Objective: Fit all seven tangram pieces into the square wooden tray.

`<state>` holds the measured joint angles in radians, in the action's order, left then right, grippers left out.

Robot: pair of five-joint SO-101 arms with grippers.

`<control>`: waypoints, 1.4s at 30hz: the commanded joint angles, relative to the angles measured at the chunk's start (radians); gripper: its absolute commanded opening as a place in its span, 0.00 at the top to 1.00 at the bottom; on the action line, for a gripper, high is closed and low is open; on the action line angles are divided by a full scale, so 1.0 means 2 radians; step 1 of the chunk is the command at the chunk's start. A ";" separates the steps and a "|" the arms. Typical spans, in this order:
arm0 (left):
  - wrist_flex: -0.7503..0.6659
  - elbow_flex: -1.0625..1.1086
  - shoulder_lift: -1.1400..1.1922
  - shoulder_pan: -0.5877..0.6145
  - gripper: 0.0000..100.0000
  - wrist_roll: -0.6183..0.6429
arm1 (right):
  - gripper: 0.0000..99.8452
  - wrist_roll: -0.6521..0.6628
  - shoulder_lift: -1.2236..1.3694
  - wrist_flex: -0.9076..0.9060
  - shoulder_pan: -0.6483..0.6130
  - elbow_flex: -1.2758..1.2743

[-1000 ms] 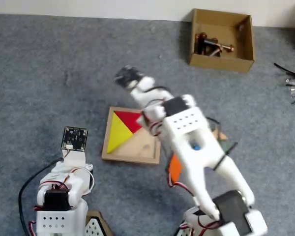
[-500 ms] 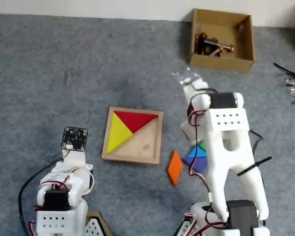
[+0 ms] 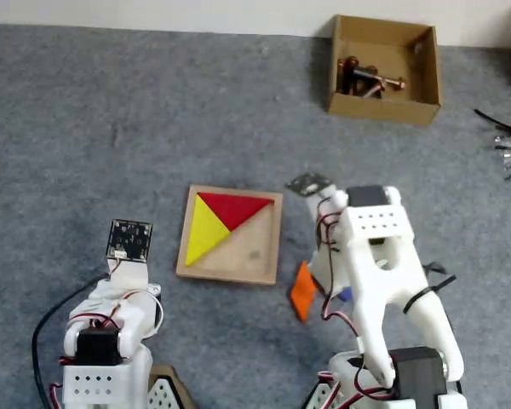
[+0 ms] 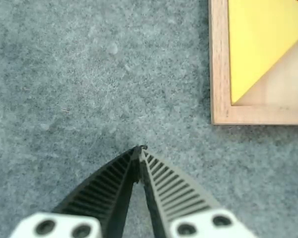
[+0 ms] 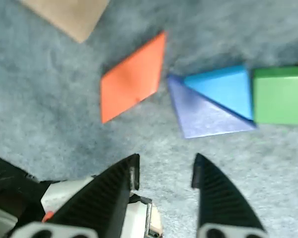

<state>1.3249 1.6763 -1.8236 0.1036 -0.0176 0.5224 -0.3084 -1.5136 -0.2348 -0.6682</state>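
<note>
The square wooden tray (image 3: pixel 268 247) lies at mid-table with a red triangle (image 3: pixel 236 207) and a yellow triangle (image 3: pixel 203 232) in it. To its right on the carpet lies an orange parallelogram (image 3: pixel 302 290), also seen from the right wrist (image 5: pixel 133 77). Beside it are a purple triangle (image 5: pixel 203 116), a blue triangle (image 5: pixel 223 89) and a green square (image 5: pixel 280 94). My right gripper (image 5: pixel 166 161) hangs open above the carpet just short of these pieces, holding nothing. My left gripper (image 4: pixel 140 148) is shut and empty near the tray's corner (image 4: pixel 219 106).
A cardboard box (image 3: pixel 383 100) with small metal parts stands at the back right. Cables and loose bits lie at the right edge (image 3: pixel 507 145). The right arm (image 3: pixel 375 256) covers most of the loose pieces from above.
The right arm swung off the tray to the right, then drew back and down over the loose pieces. The tray is now uncovered. The left arm kept still.
</note>
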 commanded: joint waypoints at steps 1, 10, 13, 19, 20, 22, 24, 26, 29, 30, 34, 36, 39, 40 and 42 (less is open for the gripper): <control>0.002 0.009 -0.005 -0.006 0.99 0.001 | 0.81 -0.008 -0.026 -0.005 -0.030 -0.013; 0.002 0.009 -0.005 -0.006 0.99 0.001 | 0.81 -0.061 -0.213 0.023 -0.036 -0.091; 0.002 0.009 -0.005 -0.006 0.99 0.001 | 0.81 -0.058 -0.283 0.026 -0.037 -0.123; 0.002 0.009 -0.005 -0.006 0.99 0.001 | 0.81 -0.006 -0.328 0.037 -0.038 -0.141; 0.002 0.009 -0.005 -0.006 0.99 0.001 | 0.81 -0.005 -0.328 0.052 -0.038 -0.145; 0.002 0.009 -0.005 -0.006 0.99 0.001 | 0.81 -0.004 -0.329 0.089 -0.039 -0.165; 0.002 0.009 -0.005 -0.006 0.99 0.001 | 0.81 -0.004 -0.329 0.119 -0.051 -0.187; 0.002 0.009 -0.005 -0.006 0.99 0.001 | 0.81 -0.005 -0.329 0.139 -0.072 -0.208; 0.002 0.009 -0.005 -0.006 0.99 0.001 | 0.81 -0.005 -0.329 0.159 -0.095 -0.227; 0.002 0.009 -0.005 -0.006 0.99 0.001 | 0.81 -0.005 -0.329 0.170 -0.097 -0.232; 0.002 0.009 -0.005 -0.006 0.99 0.001 | 0.81 -0.006 -0.328 0.204 -0.098 -0.250; 0.002 0.009 -0.005 -0.006 0.99 0.001 | 0.81 -0.007 -0.328 0.208 -0.101 -0.256; 0.002 0.009 -0.005 -0.006 0.99 0.001 | 0.81 -0.007 -0.328 0.214 -0.118 -0.269; 0.002 0.009 -0.005 -0.006 0.99 0.001 | 0.81 -0.007 -0.328 0.214 -0.123 -0.272; 0.002 0.009 -0.005 -0.006 0.99 0.001 | 0.81 -0.008 -0.328 0.214 -0.129 -0.273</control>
<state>1.3249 1.6763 -1.8236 0.1036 -0.0176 0.5010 -0.9436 -1.1086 -0.4634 -1.2236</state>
